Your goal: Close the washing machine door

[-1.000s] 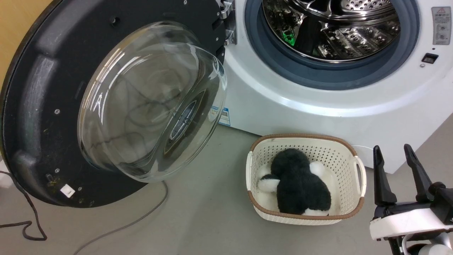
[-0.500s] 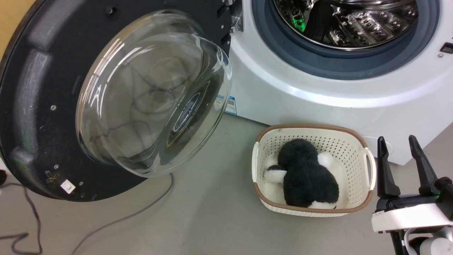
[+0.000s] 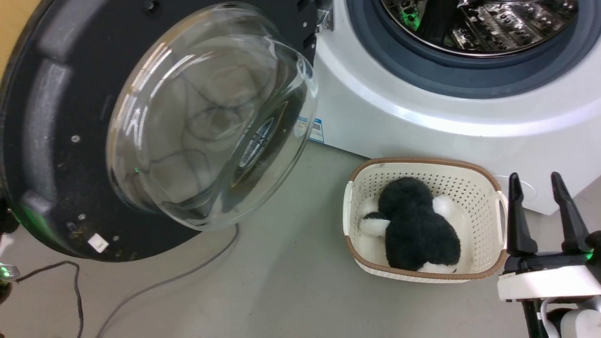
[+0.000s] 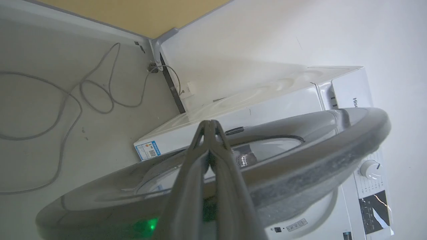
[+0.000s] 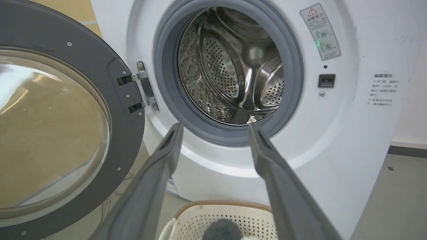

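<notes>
The washing machine door (image 3: 51, 141) stands wide open at the left, its matte black inner face and bulging glass bowl (image 3: 206, 117) towards me. Its hinge (image 5: 143, 86) joins it to the white washing machine (image 3: 422, 108), whose steel drum (image 5: 233, 66) is open. In the left wrist view my left gripper (image 4: 210, 122) is shut with nothing in it. Its fingers lie across the glossy outer rim of the door (image 4: 300, 166); I cannot tell whether they touch it. My right gripper (image 3: 535, 178) stands open at the lower right beside the basket, and in its own view the right gripper (image 5: 215, 126) points at the drum.
A cream perforated basket (image 3: 469, 188) holding a black-and-white plush toy (image 3: 418, 230) sits on the floor before the machine, just left of my right gripper. Grey cables (image 3: 164, 281) trail over the floor under the door. A yellow wall (image 3: 14, 19) is behind the door.
The whole head view has slid right and up, so the camera has moved. A green glow now shows at the door's lower left edge. The right gripper stays open.
</notes>
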You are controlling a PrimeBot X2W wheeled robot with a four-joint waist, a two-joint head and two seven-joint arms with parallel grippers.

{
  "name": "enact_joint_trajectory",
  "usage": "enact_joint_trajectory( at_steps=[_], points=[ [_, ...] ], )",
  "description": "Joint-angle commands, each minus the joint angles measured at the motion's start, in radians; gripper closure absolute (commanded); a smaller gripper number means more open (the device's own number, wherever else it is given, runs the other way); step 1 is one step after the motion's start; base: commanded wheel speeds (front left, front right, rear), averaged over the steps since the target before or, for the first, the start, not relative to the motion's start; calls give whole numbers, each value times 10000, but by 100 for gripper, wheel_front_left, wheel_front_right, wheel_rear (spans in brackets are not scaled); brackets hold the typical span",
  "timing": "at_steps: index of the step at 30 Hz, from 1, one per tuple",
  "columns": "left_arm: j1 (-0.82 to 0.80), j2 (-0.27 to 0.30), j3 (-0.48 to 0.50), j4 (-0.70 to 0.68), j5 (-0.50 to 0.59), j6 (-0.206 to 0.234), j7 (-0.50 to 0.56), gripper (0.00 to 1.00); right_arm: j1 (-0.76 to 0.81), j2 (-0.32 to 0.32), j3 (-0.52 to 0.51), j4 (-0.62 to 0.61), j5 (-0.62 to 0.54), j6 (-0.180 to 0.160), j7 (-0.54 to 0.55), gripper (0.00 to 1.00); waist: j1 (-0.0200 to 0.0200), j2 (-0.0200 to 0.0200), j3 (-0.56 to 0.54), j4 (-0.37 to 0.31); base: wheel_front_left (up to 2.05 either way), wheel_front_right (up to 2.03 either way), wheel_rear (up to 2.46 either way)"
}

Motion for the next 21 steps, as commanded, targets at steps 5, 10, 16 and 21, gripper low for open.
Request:
enact_joint_trajectory(
  at_steps=[5, 10, 16, 21],
  points=[
    [536, -32, -562, -660, -551, -126, 320, 100, -163, 38, -97, 80, 124, 8, -97, 0, -1, 0, -50, 68, 0, 0, 0],
    [1238, -139, -1385, -1829, -696, -126, 444, 100, -84, 38, -142, 132, 186, 8, -97, 0, -1, 0, -185, 100, 0, 0, 0],
    [2042, -232, -2509, -3462, -710, -126, 423, 100, 15, 38, -117, 191, 254, 8, -97, 0, -1, 0, -415, 137, 0, 0, 0],
    [2457, -362, -3795, -4687, -712, -126, 486, 100, 96, 38, -136, 227, 275, 8, -97, 0, -1, 0, -596, 185, 0, 0, 0]
  ],
)
